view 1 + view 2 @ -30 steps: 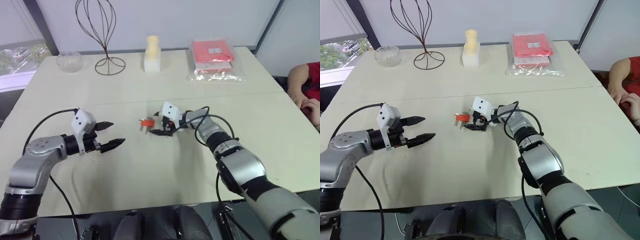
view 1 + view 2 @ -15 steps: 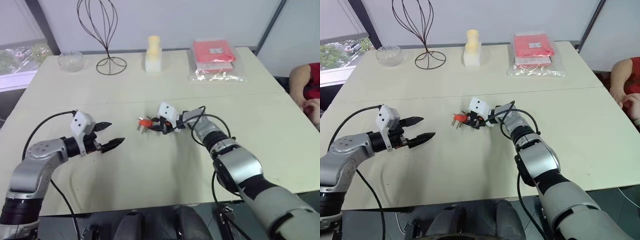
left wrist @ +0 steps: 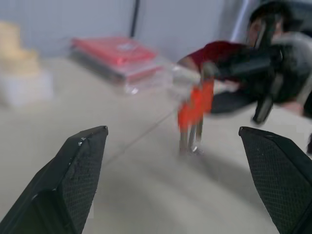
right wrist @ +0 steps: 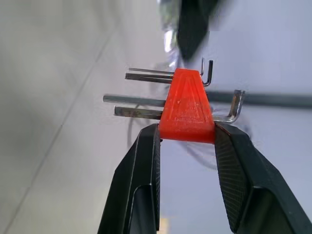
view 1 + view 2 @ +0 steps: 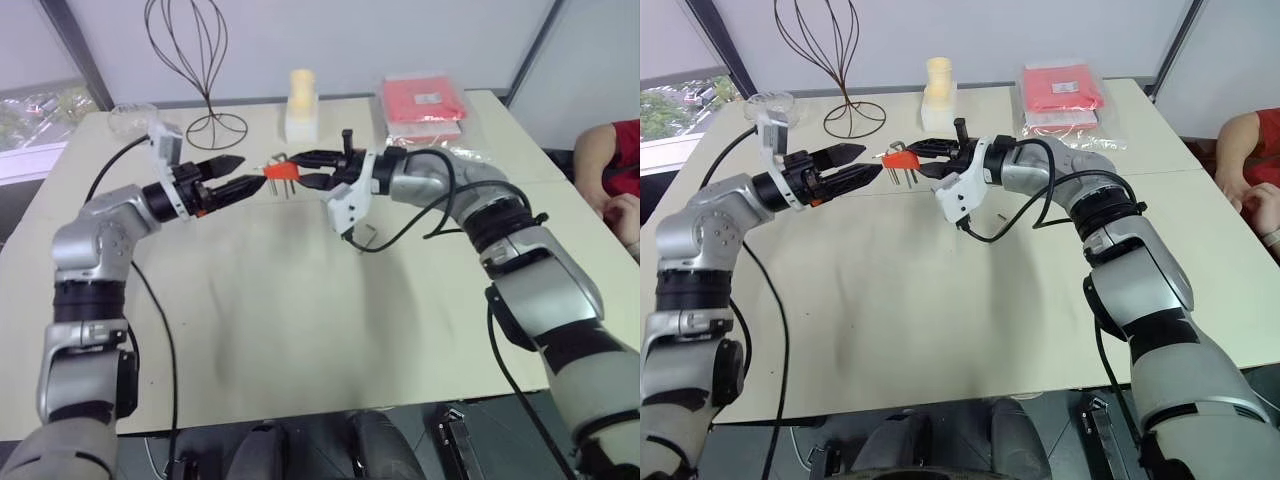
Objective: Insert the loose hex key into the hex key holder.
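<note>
Right gripper (image 5: 304,168) was found pinching the hex key holder (image 5: 283,171), a small red-orange plastic block with thin dark metal keys protruding from it. In the right wrist view the two black fingers (image 4: 138,181) pressed against opposite sides of the block (image 4: 187,108), with four keys passing through it, their bent ends on one side and straight shafts on the other. The holder was raised above the pale beige table (image 5: 300,320), over its far middle part, with the keys' shafts hanging downward.

Left gripper (image 5: 228,178) was observed spread wide, nothing between its fingers. It was held off the table, just left of the holder, its tips pointing right toward the block without touching it. The left wrist view showed the holder (image 3: 195,105) between and beyond the two parted black fingers (image 3: 73,180).

The loose hex key could not be picked out with certainty.

Along the far edge of the table stood, from left to right, a small clear glass bowl (image 5: 128,117), a dark wire stand of balloon-like outline (image 5: 203,70), a cream-coloured stepped block (image 5: 301,104) and a flat red packet in clear plastic wrap (image 5: 424,110). A person's arm in a red sleeve (image 5: 608,165) rested beside the table at far right.
</note>
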Controlling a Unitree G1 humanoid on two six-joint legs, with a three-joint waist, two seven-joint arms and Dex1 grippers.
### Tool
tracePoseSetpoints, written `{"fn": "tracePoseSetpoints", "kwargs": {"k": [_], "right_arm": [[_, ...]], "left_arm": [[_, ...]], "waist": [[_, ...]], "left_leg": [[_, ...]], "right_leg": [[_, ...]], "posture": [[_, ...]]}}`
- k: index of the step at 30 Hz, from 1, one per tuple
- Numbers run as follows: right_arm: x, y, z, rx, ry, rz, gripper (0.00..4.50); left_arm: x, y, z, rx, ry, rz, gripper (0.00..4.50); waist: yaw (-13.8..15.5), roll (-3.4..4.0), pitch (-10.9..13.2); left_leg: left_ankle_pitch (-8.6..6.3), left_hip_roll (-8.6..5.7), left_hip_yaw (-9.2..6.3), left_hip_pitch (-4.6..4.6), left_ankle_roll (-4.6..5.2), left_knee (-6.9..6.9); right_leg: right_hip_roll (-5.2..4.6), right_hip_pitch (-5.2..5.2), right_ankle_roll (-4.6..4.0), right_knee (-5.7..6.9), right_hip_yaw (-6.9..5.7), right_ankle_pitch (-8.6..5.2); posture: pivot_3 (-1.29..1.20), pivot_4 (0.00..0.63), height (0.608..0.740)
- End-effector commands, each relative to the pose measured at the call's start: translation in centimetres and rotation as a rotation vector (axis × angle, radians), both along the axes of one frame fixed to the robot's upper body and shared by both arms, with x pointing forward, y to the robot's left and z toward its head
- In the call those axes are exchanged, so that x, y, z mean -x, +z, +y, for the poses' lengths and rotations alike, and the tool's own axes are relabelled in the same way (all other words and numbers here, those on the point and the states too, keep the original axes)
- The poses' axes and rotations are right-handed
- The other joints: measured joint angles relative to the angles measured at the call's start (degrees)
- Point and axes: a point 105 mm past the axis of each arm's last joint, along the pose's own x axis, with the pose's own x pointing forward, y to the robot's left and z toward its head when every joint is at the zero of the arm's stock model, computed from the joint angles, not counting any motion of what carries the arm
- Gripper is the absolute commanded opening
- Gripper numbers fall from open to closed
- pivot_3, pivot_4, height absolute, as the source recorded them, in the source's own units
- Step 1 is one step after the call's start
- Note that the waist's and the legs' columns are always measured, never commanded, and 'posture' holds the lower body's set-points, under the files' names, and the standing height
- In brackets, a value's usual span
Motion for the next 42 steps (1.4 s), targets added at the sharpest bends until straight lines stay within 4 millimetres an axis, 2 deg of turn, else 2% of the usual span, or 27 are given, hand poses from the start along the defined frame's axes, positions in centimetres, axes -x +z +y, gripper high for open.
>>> {"fn": "tracePoseSetpoints", "kwargs": {"k": [1, 4, 7, 21, 22, 23, 24, 30, 33, 34, 35, 38, 42], "right_arm": [[0.5, 2.3, 0.1, -0.055, 0.035, -0.096, 0.97], [0.5, 2.5, 0.2, -0.071, 0.042, -0.113, 0.97], [0.5, 2.5, 0.2, -0.076, 0.040, -0.117, 0.97], [0.3, 1.5, 0.5, -0.079, 0.026, -0.092, 0.97], [0.3, 1.5, 0.5, -0.079, 0.026, -0.091, 0.97], [0.3, 1.5, 0.6, -0.079, 0.026, -0.090, 0.97], [0.3, 1.4, 0.6, -0.079, 0.025, -0.088, 0.97], [0.3, 1.2, 0.4, -0.074, 0.022, -0.080, 0.97], [0.3, 1.1, 0.5, -0.075, 0.022, -0.077, 0.97], [0.3, 1.1, 0.5, -0.075, 0.021, -0.076, 0.97], [0.3, 1.1, 0.5, -0.075, 0.021, -0.075, 0.97], [0.2, 1.1, 0.5, -0.076, 0.019, -0.073, 0.97], [0.2, 1.1, 0.5, -0.080, 0.016, -0.068, 0.97]], "left_arm": [[-0.4, -0.2, -0.8, -0.024, -0.060, -0.005, 4.50], [-1.0, 0.1, -2.5, -0.022, -0.133, -0.003, 4.50], [-1.6, 0.3, -3.2, -0.011, -0.152, -0.009, 4.50], [-2.3, 1.1, -4.6, 0.055, -0.190, -0.007, 4.50], [-2.3, 1.1, -4.6, 0.060, -0.192, -0.007, 3.99], [-2.3, 1.2, -4.7, 0.065, -0.192, -0.009, 3.79], [-2.3, 1.3, -4.7, 0.070, -0.195, -0.009, 3.36], [-2.2, 1.6, -4.8, 0.083, -0.199, -0.014, 3.36], [-2.2, 1.5, -4.9, 0.083, -0.195, -0.017, 2.42], [-2.2, 1.4, -4.9, 0.084, -0.195, -0.015, 1.99], [-2.2, 1.4, -4.9, 0.083, -0.196, -0.015, 1.32], [-2.1, 0.9, -5.0, 0.064, -0.199, -0.011, 0.04], [-2.1, 0.6, -4.9, 0.055, -0.200, -0.008, 0.04]], "waist": [[-0.47, 0.01, 0.00], [-0.61, 0.01, 0.01], [-0.62, 0.00, 0.01], [-0.75, 0.00, 0.01], [-0.73, 0.00, 0.01], [-0.73, 0.00, 0.01], [-0.73, 0.00, 0.01], [-0.82, 0.00, 0.01], [-0.78, 0.00, 0.01], [-0.77, 0.00, 0.01], [-0.77, 0.00, 0.01], [-0.80, 0.00, 0.01], [-0.87, 0.00, 0.01]], "left_leg": [[0.00, 0.00, 0.00, 0.00, 0.00, 0.00], [0.00, -0.01, -0.02, -0.01, 0.00, 0.01], [0.01, -0.02, -0.02, -0.02, 0.00, 0.02], [0.01, -0.01, -0.03, -0.02, 0.00, 0.05], [0.01, -0.01, -0.03, -0.02, 0.00, 0.05], [0.01, -0.01, -0.03, -0.02, 0.00, 0.07], [0.01, -0.01, -0.03, -0.02, 0.00, 0.06], [0.01, -0.01, -0.03, -0.02, 0.00, 0.06], [0.01, -0.01, -0.03, -0.02, 0.00, 0.06], [0.01, -0.01, -0.03, -0.02, 0.00, 0.07], [0.01, -0.01, -0.03, -0.02, 0.00, 0.07], [0.01, -0.01, -0.03, -0.02, 0.00, 0.07], [0.01, 0.00, -0.03, -0.02, 0.00, 0.08]], "right_leg": [[0.00, 0.00, 0.00, 0.00, 0.00, 0.00], [0.03, -0.01, 0.00, -0.02, 0.00, 0.00], [0.02, 0.00, 0.00, -0.01, 0.00, 0.00], [0.02, 0.00, 0.00, -0.01, 0.00, 0.00], [0.02, 0.00, 0.00, -0.01, 0.00, 0.00], [0.01, 0.00, 0.00, 0.00, 0.00, 0.00], [0.01, 0.00, 0.00, 0.00, 0.00, 0.00], [0.02, 0.00, 0.00, 0.00, 0.00, 0.00], [0.01, 0.00, 0.00, 0.00, 0.00, 0.00], [0.01, 0.00, 0.00, 0.00, 0.00, 0.00], [0.01, 0.00, 0.00, 0.00, 0.00, 0.00], [0.01, 0.00, 0.00, 0.00, 0.00, 0.00], [0.02, 0.00, 0.00, 0.00, 0.00, 0.00]], "posture": [[0.00, 0.150, 0.740], [0.00, 0.150, 0.740], [0.00, 0.150, 0.740], [0.00, 0.150, 0.740], [0.00, 0.150, 0.740], [0.00, 0.150, 0.740], [0.00, 0.150, 0.740], [0.00, 0.150, 0.740], [0.00, 0.150, 0.740], [0.00, 0.150, 0.740], [0.00, 0.150, 0.740], [0.00, 0.150, 0.740], [0.00, 0.150, 0.740]]}}
